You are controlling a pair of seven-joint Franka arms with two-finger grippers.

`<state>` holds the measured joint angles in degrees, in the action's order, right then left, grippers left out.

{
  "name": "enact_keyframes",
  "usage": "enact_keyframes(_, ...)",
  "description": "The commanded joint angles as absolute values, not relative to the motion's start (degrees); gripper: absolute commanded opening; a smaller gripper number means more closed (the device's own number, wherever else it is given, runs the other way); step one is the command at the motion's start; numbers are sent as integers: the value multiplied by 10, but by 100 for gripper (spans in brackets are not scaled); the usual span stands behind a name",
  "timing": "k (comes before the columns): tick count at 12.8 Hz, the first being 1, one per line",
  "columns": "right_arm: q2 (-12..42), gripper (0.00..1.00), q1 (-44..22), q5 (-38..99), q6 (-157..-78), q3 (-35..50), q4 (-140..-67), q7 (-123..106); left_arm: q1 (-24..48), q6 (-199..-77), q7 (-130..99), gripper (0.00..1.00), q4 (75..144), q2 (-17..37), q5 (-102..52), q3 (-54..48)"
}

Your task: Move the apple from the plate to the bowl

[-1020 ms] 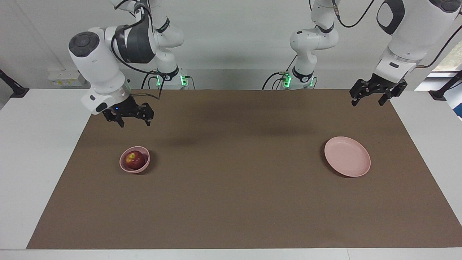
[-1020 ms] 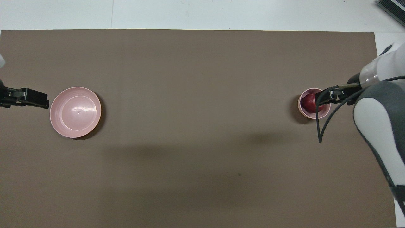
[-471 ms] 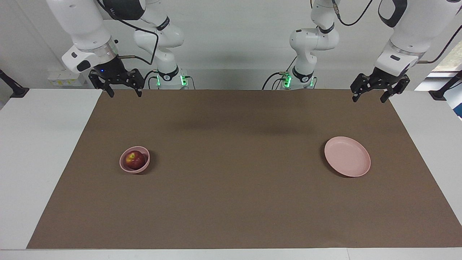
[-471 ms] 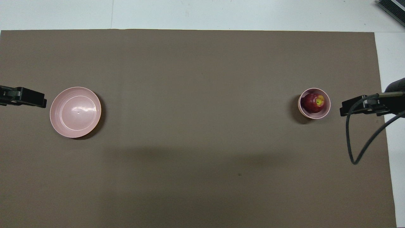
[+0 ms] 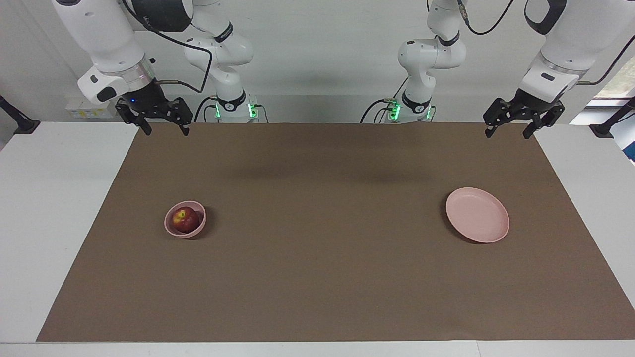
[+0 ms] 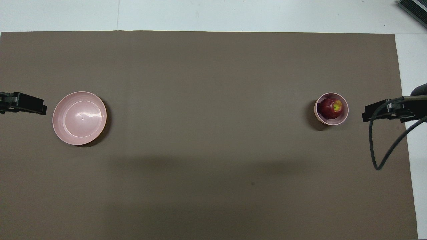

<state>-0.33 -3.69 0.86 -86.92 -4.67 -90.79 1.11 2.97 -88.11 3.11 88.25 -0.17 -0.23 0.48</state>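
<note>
The dark red apple [image 5: 185,218] with a yellowish patch lies inside the small deep pink bowl [image 5: 171,230] toward the right arm's end of the table; both also show in the overhead view, the apple [image 6: 330,107] inside the bowl [image 6: 319,119]. The flat pink plate [image 5: 477,214] is empty toward the left arm's end, and shows in the overhead view [image 6: 79,118]. My right gripper [image 5: 166,131] is open and empty, raised over the mat's side edge, beside the bowl. My left gripper [image 5: 507,134] is open and empty, raised over the mat's opposite side edge, beside the plate.
A brown mat [image 5: 317,287] covers most of the white table [image 5: 44,208]. In the overhead view the left gripper's tip [image 6: 39,108] shows beside the plate and the right gripper's tip [image 6: 367,116] beside the bowl, with a black cable [image 6: 377,160] hanging below it.
The right gripper has risen and drawn back from above the bowl to the mat's side edge, uncovering the apple in the overhead view. The left gripper has lifted slightly.
</note>
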Motion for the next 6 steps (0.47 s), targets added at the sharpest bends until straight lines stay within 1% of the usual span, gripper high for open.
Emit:
enact_keyframes(1,-6,100,-28,20,-872,-42,-912,18,32,-869,33,100,876,-4,-9,11)
enact_keyframes(6,-5,100,-30,19,-879,-40,-908,15,32,-869,33,100,876,-4,-9,11)
